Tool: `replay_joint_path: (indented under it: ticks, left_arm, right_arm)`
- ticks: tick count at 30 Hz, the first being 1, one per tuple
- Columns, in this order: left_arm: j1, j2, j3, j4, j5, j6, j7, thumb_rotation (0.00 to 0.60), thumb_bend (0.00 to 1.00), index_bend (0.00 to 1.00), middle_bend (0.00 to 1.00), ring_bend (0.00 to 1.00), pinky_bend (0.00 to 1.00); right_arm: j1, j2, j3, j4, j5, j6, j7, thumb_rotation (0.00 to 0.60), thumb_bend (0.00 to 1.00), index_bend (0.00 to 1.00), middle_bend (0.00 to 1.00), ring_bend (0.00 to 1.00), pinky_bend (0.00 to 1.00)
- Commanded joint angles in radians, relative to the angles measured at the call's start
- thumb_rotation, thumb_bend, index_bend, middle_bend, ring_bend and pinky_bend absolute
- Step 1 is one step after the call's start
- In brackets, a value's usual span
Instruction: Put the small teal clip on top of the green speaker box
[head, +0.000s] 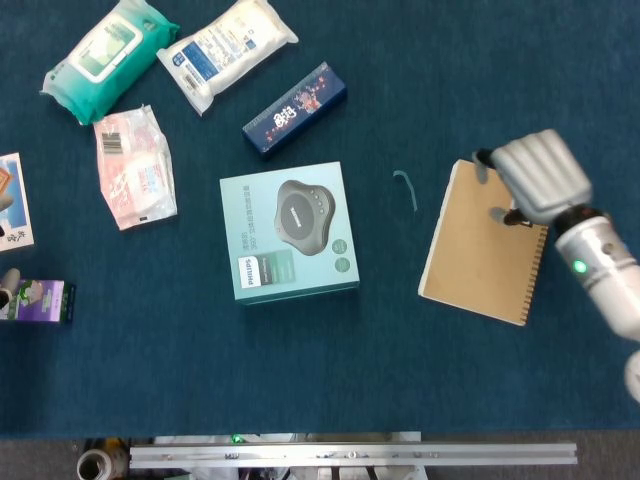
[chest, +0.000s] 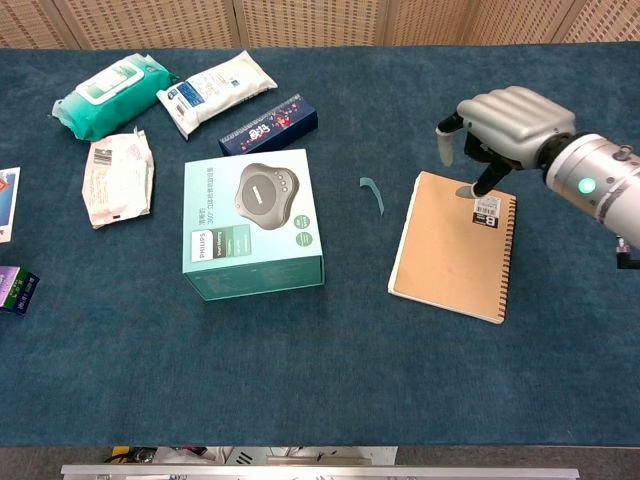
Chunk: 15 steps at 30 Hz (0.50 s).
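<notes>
Right hand (chest: 505, 125) hovers over the far corner of a tan spiral notebook (chest: 450, 245), fingers curled downward and apart, holding nothing. Left hand barely in view, only fingertips. Small teal clip (chest: 372, 193) lies flat on the blue bench (chest: 330, 370), just left of the notebook, btwn it and the green speaker box (chest: 252, 222). Risks: clip is thin and low, so fingertips could slide over it, push it under the notebook edge, or snag the notebook instead.
</notes>
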Motion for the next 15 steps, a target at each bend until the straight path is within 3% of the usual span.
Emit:
replay_joint_path:
  ticks: [1, 15]
  left_arm:
    - [0.001, 0.000, 0.000, 0.004, 0.000, 0.002, -0.004, 0.600, 0.26, 0.19, 0.41, 0.39, 0.38]
    - [0.010, -0.001, 0.008, 0.016, 0.003, 0.007, -0.025, 0.600, 0.26, 0.19, 0.41, 0.39, 0.38]
  right_arm:
    - [0.035, -0.043, -0.001, 0.034, 0.046, -0.009, -0.031, 0.600, 0.12, 0.53, 1.00, 1.00, 1.00]
    - [0.152, -0.183, -0.010, 0.107, 0.200, 0.017, -0.134, 0.600, 0.12, 0.53, 1.00, 1.00, 1.00]
